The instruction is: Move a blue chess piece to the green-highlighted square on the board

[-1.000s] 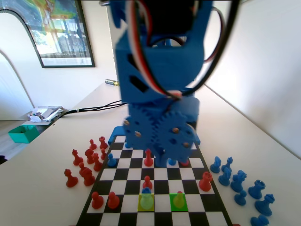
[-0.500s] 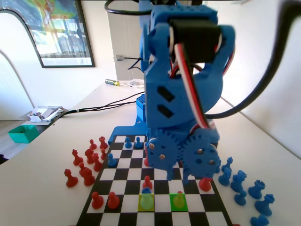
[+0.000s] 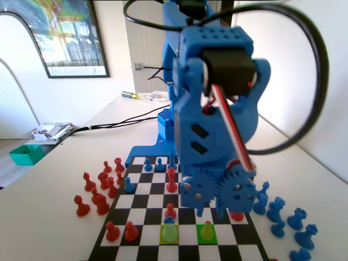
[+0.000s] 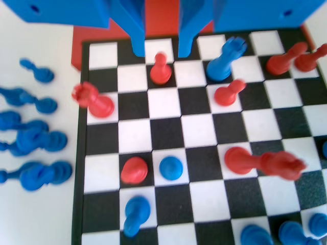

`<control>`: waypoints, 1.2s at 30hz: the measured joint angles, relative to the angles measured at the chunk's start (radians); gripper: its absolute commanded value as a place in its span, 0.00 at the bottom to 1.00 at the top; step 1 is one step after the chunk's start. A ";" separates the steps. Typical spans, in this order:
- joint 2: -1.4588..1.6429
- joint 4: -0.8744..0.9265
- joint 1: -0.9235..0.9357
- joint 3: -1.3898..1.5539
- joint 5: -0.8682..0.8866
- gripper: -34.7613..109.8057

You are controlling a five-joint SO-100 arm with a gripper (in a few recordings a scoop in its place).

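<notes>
On the board (image 3: 149,187), the green-highlighted square (image 3: 212,240) lies near the front edge in the fixed view, and a red pawn (image 3: 205,230) stands on it. Two squares to its left is a yellow-tinted square (image 3: 162,240), where the blue chess piece (image 3: 169,220) stands. My gripper (image 3: 212,213) hangs low just behind the green square. In the wrist view the gripper (image 4: 162,50) is open, its jaws either side of that red pawn (image 4: 160,71) without closing on it. There the blue chess piece (image 4: 224,61) is to the right of the jaws.
In the fixed view, loose red pieces (image 3: 95,190) stand left of the board and loose blue pieces (image 3: 283,217) right of it. A red rook (image 4: 94,102), more red pieces (image 4: 263,162) and a blue pawn (image 4: 170,167) stand close to the gripper. A green tray (image 3: 24,154) sits far left.
The arm has swung forward and to the right in the fixed view. The gripper has come down the board to just behind the green square. No piece has moved.
</notes>
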 measured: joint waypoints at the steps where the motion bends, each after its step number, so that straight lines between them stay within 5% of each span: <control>1: -0.006 0.000 -0.005 0.000 0.000 0.32; 36: -0.132 0.002 0.023 -0.101 -0.040 0.33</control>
